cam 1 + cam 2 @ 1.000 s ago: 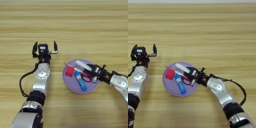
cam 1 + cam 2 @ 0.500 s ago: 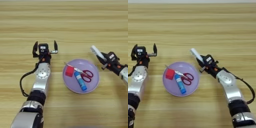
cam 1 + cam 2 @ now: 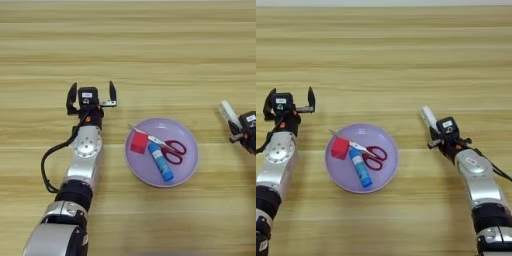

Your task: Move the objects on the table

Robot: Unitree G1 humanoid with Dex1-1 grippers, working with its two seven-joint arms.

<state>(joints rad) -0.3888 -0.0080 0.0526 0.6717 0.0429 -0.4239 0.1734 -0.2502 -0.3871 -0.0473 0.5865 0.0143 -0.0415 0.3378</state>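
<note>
Right pincer (image 3: pixel 432 131) is gripping the white remote-like device (image 3: pixel 429 118), fingers clamped low on its near end, so the device is sticking up and away from the wrist, tilted toward the purple plate (image 3: pixel 385 172). It is sitting well to the right of the plate, over bare worktop (image 3: pixel 406 60); probably carrying the device out for a put-down there, though whether the device is touching the wood cannot be told.

Left pincer (image 3: pixel 91 95) is resting left of the plate and a little beyond it, fingers spread wide with nothing between them, arm held level well above the worktop; looks parked, not working.

The plate is holding three things: a red cube (image 3: pixel 139 142) at its left side, a blue glue stick (image 3: pixel 160 162) lying diagonally in the middle, and red-handled scissors (image 3: pixel 170 149) with blades pointing left past the cube and handles toward the right rim. All three are lying close together, glue stick just beside the scissors.
</note>
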